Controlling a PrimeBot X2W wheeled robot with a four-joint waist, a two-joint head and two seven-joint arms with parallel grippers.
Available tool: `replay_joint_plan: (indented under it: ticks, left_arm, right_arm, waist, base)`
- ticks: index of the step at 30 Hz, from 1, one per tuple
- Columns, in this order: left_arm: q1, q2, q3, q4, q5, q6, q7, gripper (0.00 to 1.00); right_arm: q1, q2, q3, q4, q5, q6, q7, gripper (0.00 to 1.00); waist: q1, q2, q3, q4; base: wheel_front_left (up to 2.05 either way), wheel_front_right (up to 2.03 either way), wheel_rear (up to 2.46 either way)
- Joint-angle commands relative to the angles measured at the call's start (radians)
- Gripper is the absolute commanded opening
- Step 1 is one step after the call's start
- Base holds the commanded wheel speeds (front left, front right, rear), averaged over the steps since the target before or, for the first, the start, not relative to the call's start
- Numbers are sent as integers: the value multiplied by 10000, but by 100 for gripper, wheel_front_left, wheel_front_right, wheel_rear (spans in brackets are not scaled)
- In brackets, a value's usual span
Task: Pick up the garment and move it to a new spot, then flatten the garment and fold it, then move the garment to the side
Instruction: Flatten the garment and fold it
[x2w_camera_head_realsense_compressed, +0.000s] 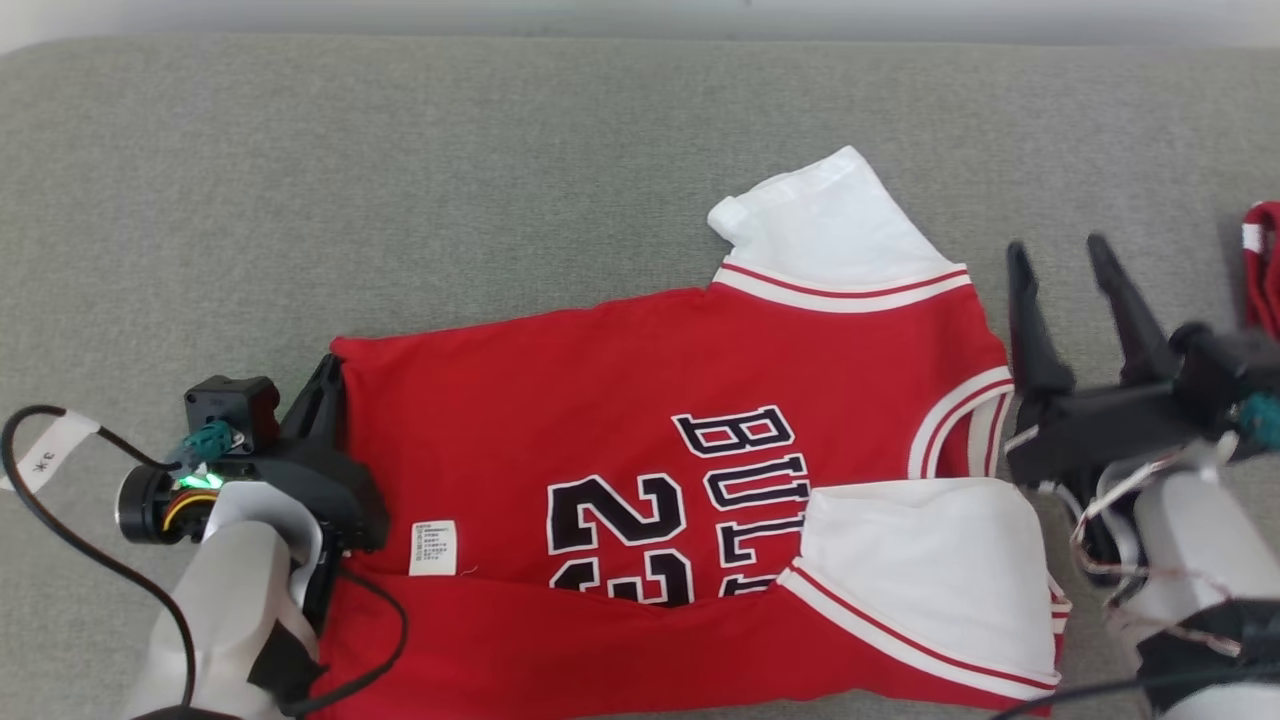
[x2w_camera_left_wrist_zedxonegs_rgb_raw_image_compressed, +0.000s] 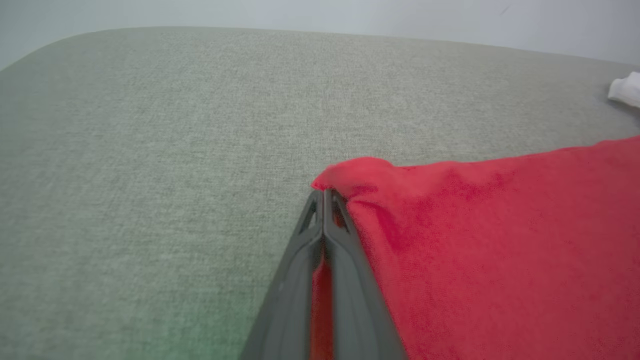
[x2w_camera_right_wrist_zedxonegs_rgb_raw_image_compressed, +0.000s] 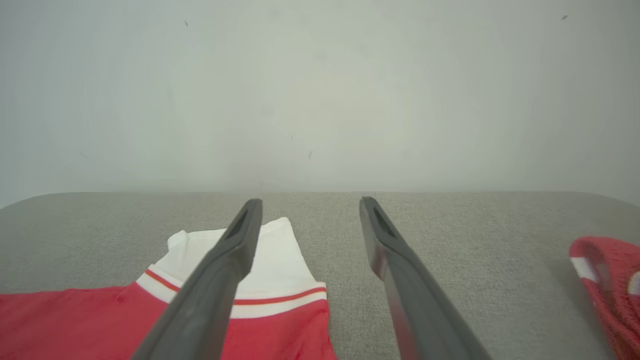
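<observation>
Two pincers bracket the garment (x2w_camera_head_realsense_compressed: 650, 400), a red jersey with white sleeves that lies lengthwise across the grey fabric surface (x2w_camera_head_realsense_compressed: 400, 180), hem toward our left and collar toward our right. We see the left pincer (x2w_camera_head_realsense_compressed: 326, 372) clamped tight on the far hem corner; in the left wrist view, red cloth shows pinched between its closed fingers. That hold, we judge, anchors the corner so the far edge can be pulled straight or carried over in a fold. The near long edge already lies turned over the front, with the near sleeve (x2w_camera_head_realsense_compressed: 920, 560) resting across the lettering and a white label (x2w_camera_head_realsense_compressed: 433, 547) exposed at the fold. The right pincer (x2w_camera_head_realsense_compressed: 1058, 248) stands wide and empty just beside the collar end, likely placed to take the matching corner by the far sleeve (x2w_camera_head_realsense_compressed: 820, 220). Room is generous beyond the garment's far edge and to our left, where bare surface runs to a rounded rim. Our right is tighter: a second red cloth item (x2w_camera_head_realsense_compressed: 1262, 270) lies near that end, apart from the jersey but close to the right pincer.
</observation>
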Motion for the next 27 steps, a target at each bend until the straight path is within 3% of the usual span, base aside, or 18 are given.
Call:
replay_joint_plan:
  ticks: [1,9,18,27]
  left_arm:
    - [312,-65,-51,-531,-4,87,3,0]
    - [1052,-296,-454,-2358,-94,207,3,0]
    - [1483,-347,-1093,-3850,-349,336,3,0]
    - [1327,-352,-2265,-4779,-1011,740,3,0]
  right_arm:
    - [-573,-254,86,269,67,-14,-1,100]
    - [-2965,-1114,1187,2552,380,-14,1117,100]
    - [-4570,-1291,2250,4660,1136,-14,2470,100]
    - [-6105,-1489,2824,6556,1559,-14,3866,100]
  waist:
    - [0,-1,39,226]
    - [0,-1,134,1007]
    - [0,-1,361,1665]
    - [0,-1,973,2310]
  base:
    - [0,0,0]
    - [0,0,0]
    - [0,0,0]
    - [0,0,0]
